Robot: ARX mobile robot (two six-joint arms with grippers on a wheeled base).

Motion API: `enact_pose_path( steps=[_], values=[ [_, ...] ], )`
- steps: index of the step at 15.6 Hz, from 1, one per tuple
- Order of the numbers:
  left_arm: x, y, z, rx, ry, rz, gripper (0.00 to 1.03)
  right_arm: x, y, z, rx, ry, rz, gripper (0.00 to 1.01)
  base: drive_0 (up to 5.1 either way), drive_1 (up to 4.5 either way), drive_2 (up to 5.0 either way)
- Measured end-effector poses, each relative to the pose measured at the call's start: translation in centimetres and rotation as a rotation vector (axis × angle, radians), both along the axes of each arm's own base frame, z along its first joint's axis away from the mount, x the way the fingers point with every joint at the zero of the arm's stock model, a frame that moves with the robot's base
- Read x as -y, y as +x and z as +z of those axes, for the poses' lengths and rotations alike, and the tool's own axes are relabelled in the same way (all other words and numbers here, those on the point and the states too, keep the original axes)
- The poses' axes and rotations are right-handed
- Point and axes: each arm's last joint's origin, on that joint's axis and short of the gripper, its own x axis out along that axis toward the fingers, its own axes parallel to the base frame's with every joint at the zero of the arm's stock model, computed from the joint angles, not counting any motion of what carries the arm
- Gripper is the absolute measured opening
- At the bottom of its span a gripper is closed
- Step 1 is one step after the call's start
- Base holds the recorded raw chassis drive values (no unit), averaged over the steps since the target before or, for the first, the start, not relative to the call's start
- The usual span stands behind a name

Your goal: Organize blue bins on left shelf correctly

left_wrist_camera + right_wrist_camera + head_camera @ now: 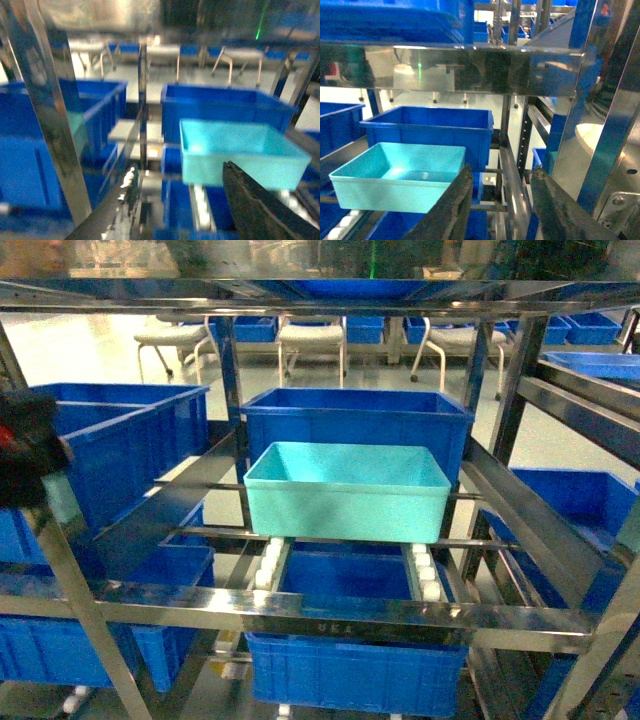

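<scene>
A: Target first. How does the turquoise bin point(345, 490) look?

B: Light turquoise plastic tub, rectangular, smooth walls tapering down, thin flat rim. Nothing visible inside it. Sits upright and square in the middle bay point(340, 608), up on the white roller rails point(268, 565).

A: Neighbours?

B: A royal-blue bin point(355, 415) directly behind it, touching or just about, can't tell which. It's taller and wider than the tub. Another blue bin point(110, 450) to the left past a steel post, well apart. A lower blue bin point(355, 672) on the tier underneath.

A: Room to move?

B: Front of the tub faces open rail, then the shiny front beam. Both sides have a gap to the slanted bars. Top is open up to the beam above.

A: Tools?

B: Right tool point(502, 205): two dark fingers point(451, 205) spread apart, nothing between them, hanging in front of the rack and to the right of the tub's near corner, not touching it. Left tool point(260, 205): two dark blurred fingers show spread apart at the bottom of the left wrist view, the right one overlapping the tub's front edge in the picture; can't tell contact.

A: Head view?

B: Dark blurred shape at the left edge, probably the left arm, unclear.
</scene>
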Motion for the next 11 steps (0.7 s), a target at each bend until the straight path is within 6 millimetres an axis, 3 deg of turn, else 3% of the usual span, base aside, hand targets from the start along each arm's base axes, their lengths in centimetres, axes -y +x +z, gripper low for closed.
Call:
enact_pose_path(
  steps=[1,3,4,5,7,9,11],
  values=[
    [-0.6,-0.8,1.4,0.085,0.005,-0.009,0.38,0.3,-1.2,0.2,0.018,0.001,0.018,0.28,0.0,0.00,0.0],
    [-1.8,-2.9,-0.3,0.052,0.032,-0.011,0.13,1.1,-3.5,-1.9,-0.070,-0.009,0.012,0.02,0.0,0.00,0.0],
    [-2.4,-3.8,-1.3,0.005,0.040,-0.010,0.02,1.5,-4.4,-1.8,-0.056,-0.011,0.010,0.02,0.0,0.00,0.0],
    [-2.7,-4.5,-1.2,0.012,0.041,-0.012,0.02,1.7,-5.3,-1.5,0.010,-0.006,0.012,0.02,0.0,0.00,0.0],
    [-3.3,-5.8,-0.6,0.042,0.037,-0.011,0.02,2.5,-6.9,-3.3,-0.082,-0.012,0.033,0.02,0.0,0.00,0.0],
    [-4.1,-7.1,-1.0,0.021,0.037,-0.028,0.02,3.2,-8.0,-2.4,-0.027,-0.011,0.004,0.02,0.0,0.00,0.0],
    [-4.8,-8.0,-0.5,0.044,0.038,-0.002,0.02,3.0,-9.2,-2.7,-0.049,-0.011,0.015,0.02,0.0,0.00,0.0]
  ],
)
